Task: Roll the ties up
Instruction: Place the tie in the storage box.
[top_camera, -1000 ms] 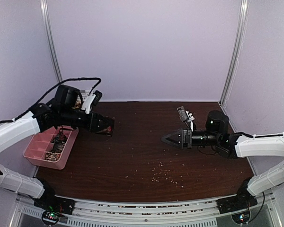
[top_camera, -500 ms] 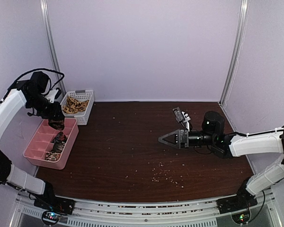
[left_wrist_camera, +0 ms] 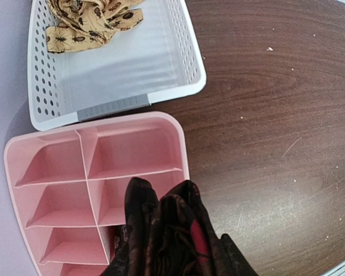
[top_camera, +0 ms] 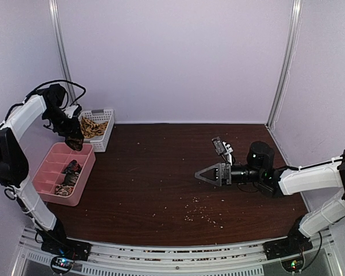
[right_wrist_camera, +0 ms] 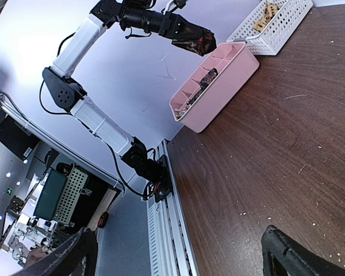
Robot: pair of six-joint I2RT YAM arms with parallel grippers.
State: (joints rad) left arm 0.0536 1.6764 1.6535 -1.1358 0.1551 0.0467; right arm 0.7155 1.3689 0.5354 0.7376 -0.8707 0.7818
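My left gripper (top_camera: 73, 138) is shut on a dark brown rolled tie (left_wrist_camera: 168, 227) with a red lining. It holds the tie in the air over the far end of the pink divided tray (top_camera: 43, 188), next to the white basket. The tie hides the fingers in the left wrist view. Three rolled ties (top_camera: 69, 177) lie in the tray's compartments. Tan patterned ties (left_wrist_camera: 86, 22) are heaped in the white basket (left_wrist_camera: 135, 72). My right gripper (top_camera: 204, 174) is open and empty, low over the table at the right.
The basket (top_camera: 105, 137) stands at the back left against the wall, and the tray (left_wrist_camera: 180, 144) is just in front of it. Pale crumbs (top_camera: 196, 214) are scattered on the dark wooden table. Metal posts stand at both back corners.
My left arm has swung left from over the table, carrying the dark tie to above the tray and then a little toward the basket. My right gripper has barely moved.
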